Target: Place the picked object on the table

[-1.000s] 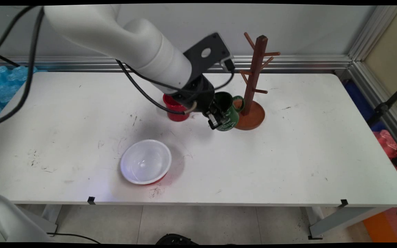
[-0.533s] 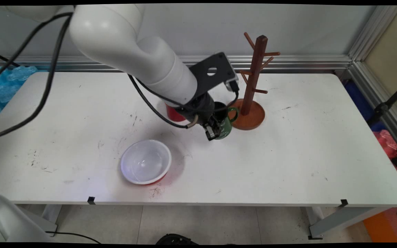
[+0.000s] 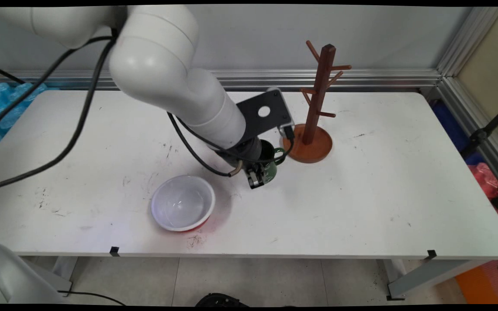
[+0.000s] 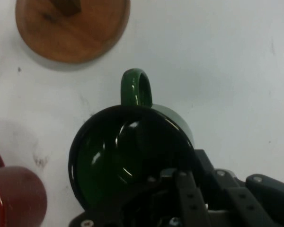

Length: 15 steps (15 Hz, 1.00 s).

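**Gripper clamped on the green mug's rim**

Gripper [image 3: 258,176] holds the green mug [image 3: 269,166] by its wall, one finger inside the mouth and the other outside, the jaws closed on the rim at the side opposite the handle [image 4: 136,88]. In the hand view the mug [image 4: 128,156] fills the centre just above the black linkage, mouth up toward the camera, dark green and glossy inside, its looped handle pointing away from the jaws toward the wooden base. Whether the mug's foot touches the table [image 3: 361,190] or hangs just above it cannot be told.

Beyond the handle, past the far side of the jaws, stands the wooden mug tree [image 3: 320,90] on its round base [image 4: 71,28]; the base is near the mug but apart from it. A red mug [image 4: 14,194] sits off to one side of the jaws in the hand view, separate from the green one; the arm hides it in the main view. On the gripper's other side, nearer the table's front edge, a white bowl with a red outside [image 3: 183,202] rests alone, well apart from the held mug.
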Each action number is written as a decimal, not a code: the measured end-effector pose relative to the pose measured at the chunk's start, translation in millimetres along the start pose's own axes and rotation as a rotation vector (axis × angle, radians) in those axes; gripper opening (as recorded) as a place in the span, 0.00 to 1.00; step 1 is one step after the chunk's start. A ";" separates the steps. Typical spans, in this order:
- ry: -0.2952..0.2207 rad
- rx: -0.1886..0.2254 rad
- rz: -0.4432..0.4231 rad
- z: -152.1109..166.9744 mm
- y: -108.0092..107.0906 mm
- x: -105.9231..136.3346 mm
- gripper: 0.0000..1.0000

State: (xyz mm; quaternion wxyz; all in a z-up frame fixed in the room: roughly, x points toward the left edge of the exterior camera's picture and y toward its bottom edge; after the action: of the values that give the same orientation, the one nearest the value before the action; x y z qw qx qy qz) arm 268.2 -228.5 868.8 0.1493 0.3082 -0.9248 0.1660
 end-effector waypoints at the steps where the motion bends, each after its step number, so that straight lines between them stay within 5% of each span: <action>1: -0.006 0.001 0.004 2.1 0.9 -0.7 0.00; 15: -0.093 0.034 0.084 31.3 12.8 -12.8 0.00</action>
State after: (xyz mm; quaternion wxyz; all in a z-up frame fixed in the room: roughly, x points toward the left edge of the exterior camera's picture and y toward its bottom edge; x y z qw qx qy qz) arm 264.6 -224.7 833.1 0.0938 0.2788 -0.9399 0.1731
